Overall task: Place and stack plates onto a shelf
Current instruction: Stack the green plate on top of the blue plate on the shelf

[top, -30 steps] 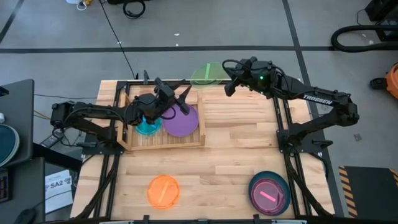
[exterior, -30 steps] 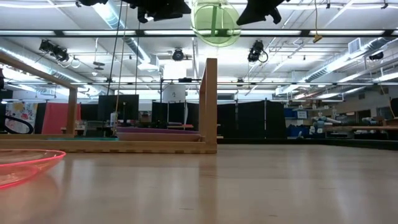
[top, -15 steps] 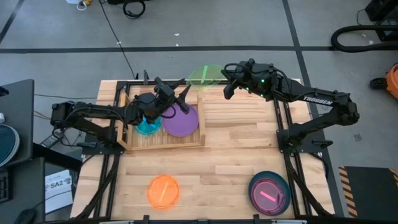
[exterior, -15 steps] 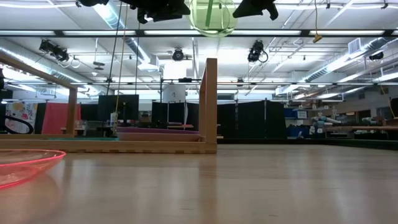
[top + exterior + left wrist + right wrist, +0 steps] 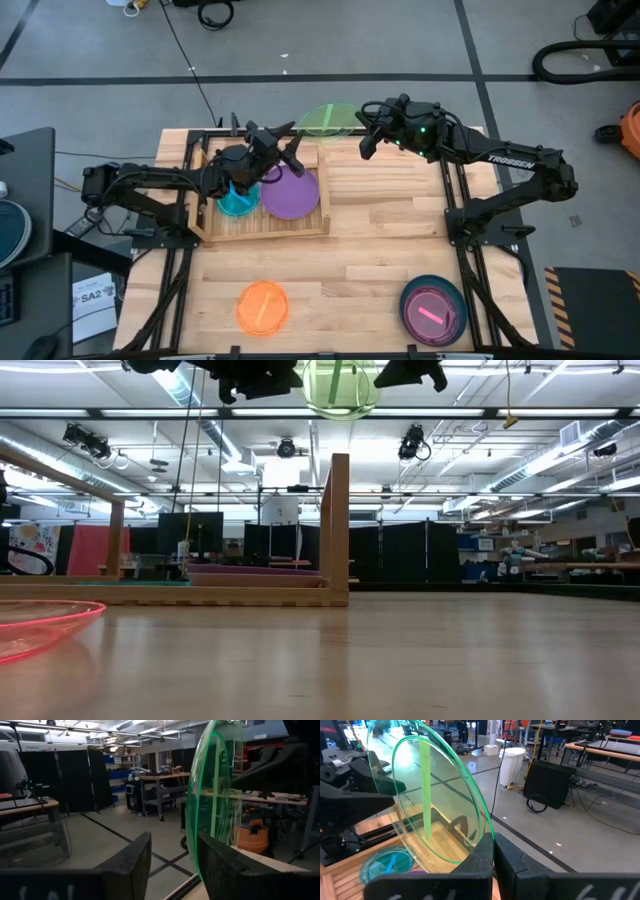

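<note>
The right gripper (image 5: pixel 366 128) is pinched tight on the rim of the green plate (image 5: pixel 332 119), holding it up in the air over the table's far edge, just past the far right corner of the shelf (image 5: pixel 325 190). The plate sits tilted, nearly on edge, and the left gripper (image 5: pixel 287 152) is right beside it with its fingers spread and nothing in them. In the left wrist view the plate's edge stands between those fingers or just ahead of them, I can't tell which, so the left arm looks to be the nearer one for a handoff. On the shelf, a purple plate (image 5: pixel 291 192) lies on the right half and a teal plate (image 5: pixel 238 201) on the left. An orange plate (image 5: pixel 262 307) and a pink plate (image 5: pixel 432 310) wait by the near edge, well clear.
</note>
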Robot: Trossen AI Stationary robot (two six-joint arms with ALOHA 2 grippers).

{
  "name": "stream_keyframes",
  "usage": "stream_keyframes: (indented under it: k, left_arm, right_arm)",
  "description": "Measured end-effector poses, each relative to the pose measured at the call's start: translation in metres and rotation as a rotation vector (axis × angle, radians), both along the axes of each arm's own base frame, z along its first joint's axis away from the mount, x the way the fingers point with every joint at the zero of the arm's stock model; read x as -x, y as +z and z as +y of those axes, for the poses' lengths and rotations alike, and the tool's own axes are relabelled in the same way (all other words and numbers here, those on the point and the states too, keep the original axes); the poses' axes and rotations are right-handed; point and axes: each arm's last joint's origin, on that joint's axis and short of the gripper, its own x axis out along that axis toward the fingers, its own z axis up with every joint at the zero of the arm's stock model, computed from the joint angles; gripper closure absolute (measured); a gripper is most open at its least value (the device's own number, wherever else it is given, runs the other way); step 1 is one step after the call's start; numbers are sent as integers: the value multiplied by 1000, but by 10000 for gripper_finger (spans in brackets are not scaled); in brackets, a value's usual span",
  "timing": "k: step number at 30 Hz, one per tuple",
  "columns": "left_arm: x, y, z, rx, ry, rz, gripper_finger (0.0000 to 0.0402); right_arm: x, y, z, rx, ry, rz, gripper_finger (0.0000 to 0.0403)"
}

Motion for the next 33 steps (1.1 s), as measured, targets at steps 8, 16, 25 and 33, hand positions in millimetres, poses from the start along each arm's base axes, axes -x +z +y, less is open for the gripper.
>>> stream_keyframes:
  k: [8,16,25,33]
  left_arm:
    - [0,0,0,-1,0,1,328]
    - [0,0,0,-1,2,1,394]
    - [0,0,0,-1,2,1,394]
    - [0,0,0,-1,3,1,395]
  right_arm:
    - [0,0,0,0,0,0,394]
    - [0,0,0,0,0,0,394]
    - [0,0,0,0,0,0,394]
    - [0,0,0,-3,20,1,377]
